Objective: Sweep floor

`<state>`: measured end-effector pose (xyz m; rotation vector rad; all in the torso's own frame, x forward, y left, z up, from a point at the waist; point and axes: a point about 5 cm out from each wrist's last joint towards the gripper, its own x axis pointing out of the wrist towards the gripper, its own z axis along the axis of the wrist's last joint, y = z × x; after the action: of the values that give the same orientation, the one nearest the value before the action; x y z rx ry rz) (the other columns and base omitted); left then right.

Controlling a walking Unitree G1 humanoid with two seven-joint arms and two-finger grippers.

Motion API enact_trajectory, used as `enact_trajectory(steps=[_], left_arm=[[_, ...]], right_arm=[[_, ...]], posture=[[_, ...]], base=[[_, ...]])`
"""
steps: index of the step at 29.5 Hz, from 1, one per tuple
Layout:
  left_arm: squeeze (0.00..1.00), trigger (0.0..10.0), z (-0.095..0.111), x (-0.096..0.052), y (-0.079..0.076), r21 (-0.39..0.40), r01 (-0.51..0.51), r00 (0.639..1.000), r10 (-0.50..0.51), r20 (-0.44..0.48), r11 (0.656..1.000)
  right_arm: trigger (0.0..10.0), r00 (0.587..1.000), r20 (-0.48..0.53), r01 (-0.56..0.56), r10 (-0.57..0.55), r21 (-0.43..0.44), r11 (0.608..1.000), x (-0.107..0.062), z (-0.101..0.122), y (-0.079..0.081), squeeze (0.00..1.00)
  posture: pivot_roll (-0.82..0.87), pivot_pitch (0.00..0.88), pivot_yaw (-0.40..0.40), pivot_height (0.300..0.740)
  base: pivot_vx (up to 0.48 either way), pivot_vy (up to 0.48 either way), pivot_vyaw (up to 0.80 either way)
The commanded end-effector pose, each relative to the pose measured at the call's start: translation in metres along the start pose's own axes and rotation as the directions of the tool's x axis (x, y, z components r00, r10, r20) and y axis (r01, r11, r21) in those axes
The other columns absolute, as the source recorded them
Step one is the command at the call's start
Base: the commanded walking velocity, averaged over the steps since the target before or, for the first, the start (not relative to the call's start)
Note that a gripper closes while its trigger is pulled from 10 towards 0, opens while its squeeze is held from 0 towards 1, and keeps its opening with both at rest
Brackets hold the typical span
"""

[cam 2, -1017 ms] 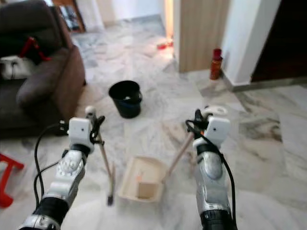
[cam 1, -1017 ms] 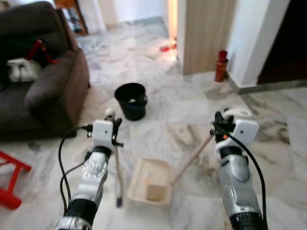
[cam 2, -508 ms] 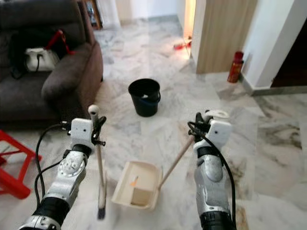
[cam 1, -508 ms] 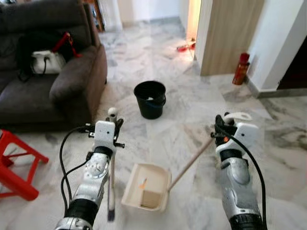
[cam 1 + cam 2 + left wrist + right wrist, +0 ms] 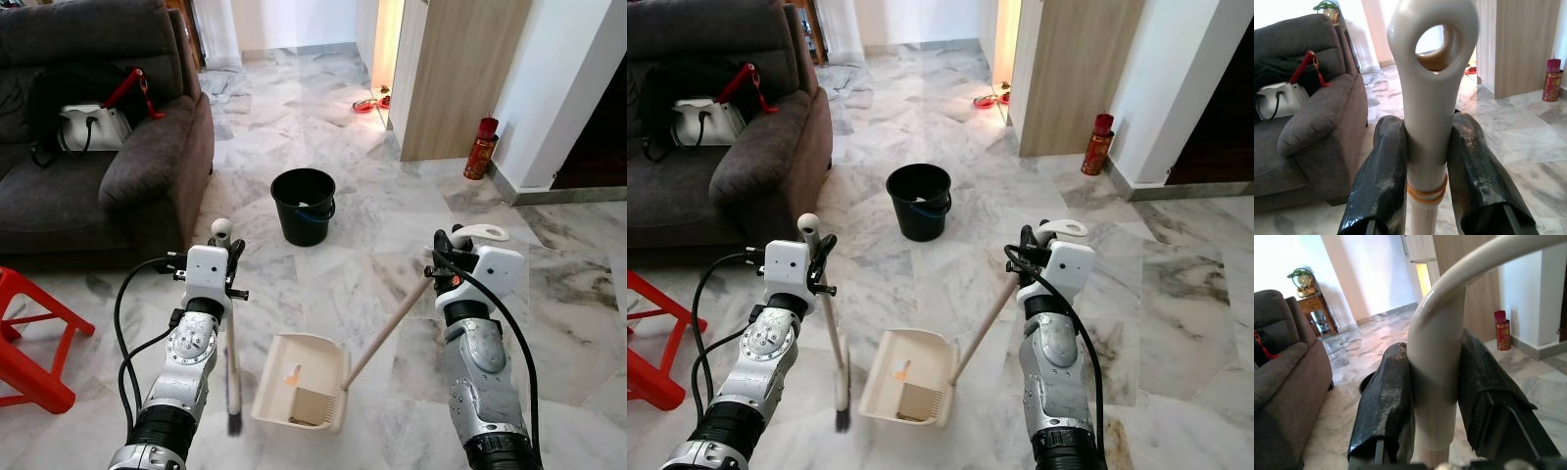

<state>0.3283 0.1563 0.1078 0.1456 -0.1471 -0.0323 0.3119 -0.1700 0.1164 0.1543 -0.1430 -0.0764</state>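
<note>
Head camera, left eye: the robot stands on a marble floor (image 5: 323, 284) with the cream dustpan (image 5: 301, 382) set down between its arms and a black bucket (image 5: 304, 204) well ahead beside the sofa (image 5: 108, 166). To sweep cleanly, the brush head should stay low and draw toward the pan's open mouth while the pan's lip stays flat on the floor.

Right eye: the brush (image 5: 835, 362) hangs nearly upright just beside the pan, its dark bristles at floor level.

Left wrist: the left gripper (image 5: 1425, 161) is clamped on the brush's looped handle top, both fingers (image 5: 1382, 176) pressed against it.

Right wrist: the right gripper (image 5: 1437, 391) grips the dustpan handle (image 5: 1436, 367) the same way, closed snug on either side.
</note>
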Motion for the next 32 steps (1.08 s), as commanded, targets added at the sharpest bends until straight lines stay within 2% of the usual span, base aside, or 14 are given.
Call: enact_trajectory(steps=[1, 32], left_arm=[[0.00, 10.0, 0.0110, 0.0036, 0.0010, 0.008, -0.006, 0.999, 0.006, 0.048, 1.000], [0.00, 10.0, 0.0111, 0.0047, 0.0010, 0.007, -0.013, 0.999, 0.013, 0.045, 1.000]], right_arm=[[10.0, 0.999, 0.051, -0.016, 0.015, 0.016, 1.000, 0.0052, 0.0125, 0.0044, 0.00], [10.0, 0.998, 0.032, -0.051, 0.051, 0.019, 0.998, 0.0044, 0.0091, 0.0102, 0.00]], posture=[[-0.09, 0.000, 0.052, 0.740], [-0.09, 0.000, 0.057, 0.740]], base=[[0.000, 0.000, 0.00], [0.344, 0.000, 0.00]])
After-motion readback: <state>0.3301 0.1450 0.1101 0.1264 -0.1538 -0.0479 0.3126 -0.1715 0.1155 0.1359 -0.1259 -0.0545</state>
